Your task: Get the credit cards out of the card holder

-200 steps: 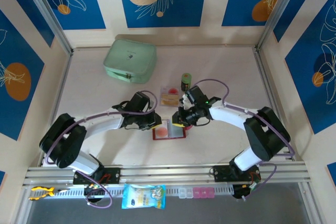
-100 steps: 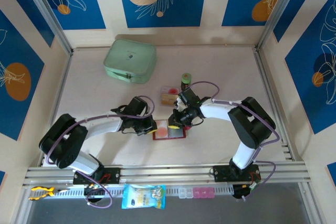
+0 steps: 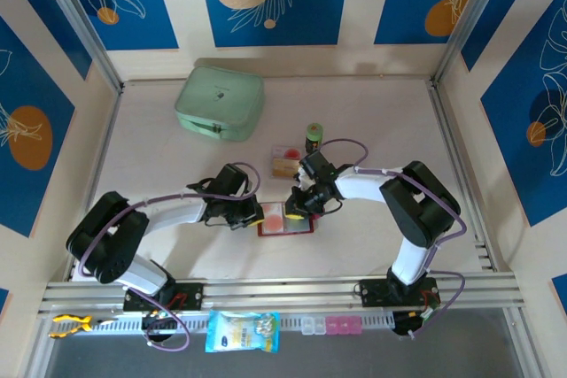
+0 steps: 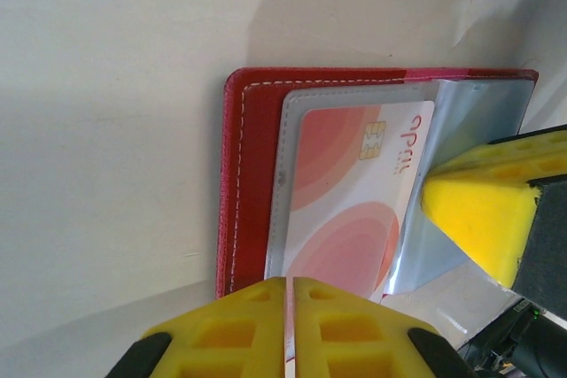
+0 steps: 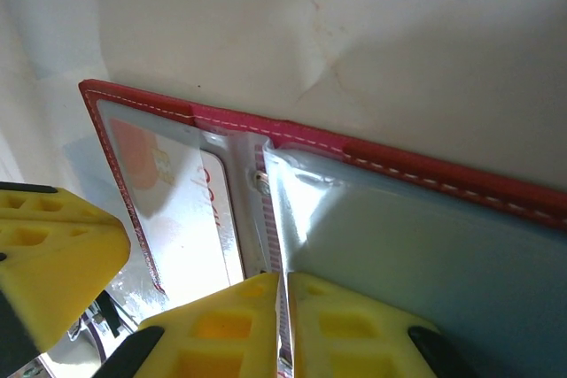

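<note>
The dark-red card holder [image 3: 288, 226] lies open on the table between both arms. In the left wrist view a credit card [image 4: 354, 192] with pink and orange circles and a chip sits in its greyish clear sleeve beside the red cover [image 4: 248, 174]. My left gripper [image 3: 259, 213] [image 4: 290, 282] is closing at the holder's near edge. My right gripper [image 3: 295, 207] [image 5: 283, 276] is shut on a raised clear sleeve leaf [image 5: 416, 245] of the holder [image 5: 443, 174]; the card [image 5: 204, 219] shows through the plastic. More credit cards [image 3: 285, 162] lie flat behind the holder.
A small green can [image 3: 314, 137] stands just right of the loose cards. A mint-green zip case [image 3: 220, 104] sits at the back left. A blue packet [image 3: 242, 331] and small pink boxes [image 3: 337, 325] lie below the front rail. Walls enclose three sides.
The right gripper moved left and down onto the holder, its arm folding in. The right gripper closed; the left is still closing. The left gripper moved down and a little to the left.
</note>
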Robot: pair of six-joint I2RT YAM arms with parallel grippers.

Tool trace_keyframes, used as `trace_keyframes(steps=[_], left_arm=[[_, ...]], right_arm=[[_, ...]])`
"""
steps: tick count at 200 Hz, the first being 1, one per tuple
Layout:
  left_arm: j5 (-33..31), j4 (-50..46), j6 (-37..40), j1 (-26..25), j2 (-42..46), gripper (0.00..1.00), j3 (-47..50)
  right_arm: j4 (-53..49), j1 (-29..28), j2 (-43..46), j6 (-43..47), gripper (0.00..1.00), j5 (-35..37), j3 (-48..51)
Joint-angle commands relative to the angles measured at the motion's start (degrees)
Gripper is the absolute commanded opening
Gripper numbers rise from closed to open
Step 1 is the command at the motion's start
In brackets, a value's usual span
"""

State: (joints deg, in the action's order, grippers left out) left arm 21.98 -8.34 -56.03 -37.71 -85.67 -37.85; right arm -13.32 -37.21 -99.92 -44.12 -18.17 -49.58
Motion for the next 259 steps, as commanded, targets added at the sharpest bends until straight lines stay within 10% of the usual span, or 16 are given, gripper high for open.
trace_keyframes(steps=[1,259], left_arm=[[-0.09,-0.09,1.01,0.6,-0.42,0.09,-0.43],[0.26,-0.98,2.29,0.56,-3.38,0.05,-0.74]], right_arm=[[-3.29,-1.01,1.65,0.48,0.13,0.95,-0.86],[2.99,-2.64,-1.66,-3.08,0.2,-6.04,-2.45]])
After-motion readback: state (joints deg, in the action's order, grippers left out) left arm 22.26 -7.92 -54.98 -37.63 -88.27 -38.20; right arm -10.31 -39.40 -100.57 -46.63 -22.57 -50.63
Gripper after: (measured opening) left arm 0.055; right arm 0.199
